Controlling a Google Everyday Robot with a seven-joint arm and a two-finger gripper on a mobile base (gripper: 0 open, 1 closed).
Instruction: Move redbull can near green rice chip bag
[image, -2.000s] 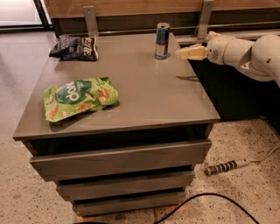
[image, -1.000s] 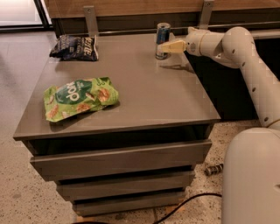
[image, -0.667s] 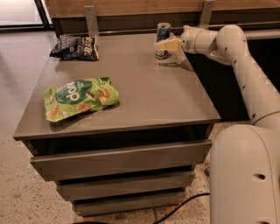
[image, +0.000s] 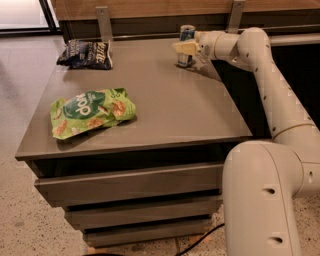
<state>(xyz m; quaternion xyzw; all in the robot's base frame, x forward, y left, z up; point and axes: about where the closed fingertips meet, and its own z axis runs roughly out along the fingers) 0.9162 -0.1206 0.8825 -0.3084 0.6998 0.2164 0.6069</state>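
The redbull can (image: 187, 33) stands upright at the far right of the grey table top (image: 170, 105). My gripper (image: 184, 48) is at the can, reaching in from the right at mid height, and its cream front part covers the can's middle. The green rice chip bag (image: 92, 111) lies flat near the table's front left, far from the can.
A dark blue chip bag (image: 86, 53) lies at the far left corner. Two metal brackets (image: 104, 20) rise along the wooden back wall. My arm (image: 272, 100) runs along the table's right edge. Drawers sit below the top. A cable (image: 200, 239) lies on the floor.
My gripper has moved left from beside the can to right at it. The arm has swung in along the table's right side. The can and both bags have not moved.
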